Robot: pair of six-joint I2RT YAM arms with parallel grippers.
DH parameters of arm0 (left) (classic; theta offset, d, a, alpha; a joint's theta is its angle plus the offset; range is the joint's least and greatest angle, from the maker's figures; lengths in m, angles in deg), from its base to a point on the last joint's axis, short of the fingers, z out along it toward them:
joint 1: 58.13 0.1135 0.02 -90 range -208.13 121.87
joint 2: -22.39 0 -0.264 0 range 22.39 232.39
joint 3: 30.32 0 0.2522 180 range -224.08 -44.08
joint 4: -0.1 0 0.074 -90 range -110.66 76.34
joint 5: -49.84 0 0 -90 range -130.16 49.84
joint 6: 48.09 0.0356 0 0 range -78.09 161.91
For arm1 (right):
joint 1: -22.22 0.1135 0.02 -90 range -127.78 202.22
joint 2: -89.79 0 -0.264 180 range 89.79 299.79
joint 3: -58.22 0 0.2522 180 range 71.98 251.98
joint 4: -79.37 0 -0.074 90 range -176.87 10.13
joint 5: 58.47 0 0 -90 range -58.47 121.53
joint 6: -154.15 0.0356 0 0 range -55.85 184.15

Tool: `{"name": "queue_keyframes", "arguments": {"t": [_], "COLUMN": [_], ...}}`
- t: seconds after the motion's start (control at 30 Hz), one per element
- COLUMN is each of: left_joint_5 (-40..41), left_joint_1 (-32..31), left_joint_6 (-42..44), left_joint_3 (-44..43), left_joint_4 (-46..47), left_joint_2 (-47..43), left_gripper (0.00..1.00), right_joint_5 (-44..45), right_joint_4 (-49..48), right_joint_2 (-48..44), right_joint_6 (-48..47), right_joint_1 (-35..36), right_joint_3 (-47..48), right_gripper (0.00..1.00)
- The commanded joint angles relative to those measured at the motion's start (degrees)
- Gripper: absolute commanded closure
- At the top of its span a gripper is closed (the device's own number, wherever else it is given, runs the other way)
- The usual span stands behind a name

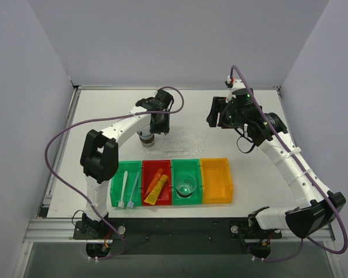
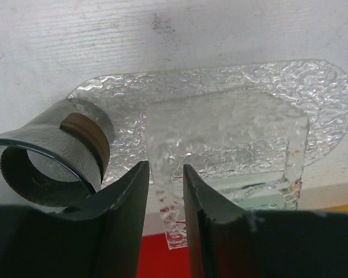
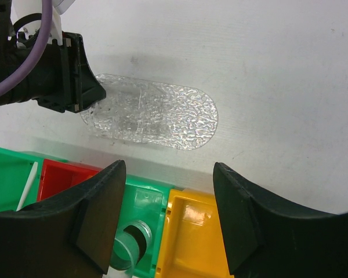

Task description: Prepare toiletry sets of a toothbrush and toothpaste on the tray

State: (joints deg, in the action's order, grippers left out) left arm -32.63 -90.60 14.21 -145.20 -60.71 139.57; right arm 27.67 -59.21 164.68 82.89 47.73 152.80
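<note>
Left gripper (image 2: 165,168): clear cup (image 2: 40,139) crowds the outside of one finger; clear raised holder on the tray (image 2: 313,98) ahead of the jaws. Right gripper (image 3: 169,168): jaws wide, lane ahead free, left gripper blocking ahead-left.

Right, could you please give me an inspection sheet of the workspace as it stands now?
Surface: white table, faint dark smudge.
Job's things: clear tray flat, no toothbrush or tube on it; two toothbrushes in the left green bin; two tubes in the red bin.
Clutter: clear cup at the tray's left end; second cup in the other green bin; orange bin empty.
Grippers: left gripper over the tray's left end, jaws narrowly apart, grip unclear; right gripper open, empty.
Cables: purple cable looped along each arm.
Surroundings: plain pale walls.
</note>
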Motion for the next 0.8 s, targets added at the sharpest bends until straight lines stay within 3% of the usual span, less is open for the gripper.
{"name": "queue_keyframes", "arguments": {"t": [0.0,0.77], "left_joint_5": [2.14,7.42], "left_joint_1": [-0.31,-5.32], "left_joint_6": [1.16,2.74], "left_joint_3": [-3.56,-8.56], "left_joint_4": [-0.5,-1.64], "left_joint_2": [-0.11,-3.63], "left_gripper": [0.59,0.5], "right_joint_5": [-0.19,-0.01], "right_joint_4": [0.02,0.03], "right_joint_2": [0.25,-0.27], "right_joint_6": [-0.64,-0.64], "right_joint_1": [-0.29,-0.29], "right_joint_3": [1.8,1.45], "right_gripper": [0.43,0.43]}}
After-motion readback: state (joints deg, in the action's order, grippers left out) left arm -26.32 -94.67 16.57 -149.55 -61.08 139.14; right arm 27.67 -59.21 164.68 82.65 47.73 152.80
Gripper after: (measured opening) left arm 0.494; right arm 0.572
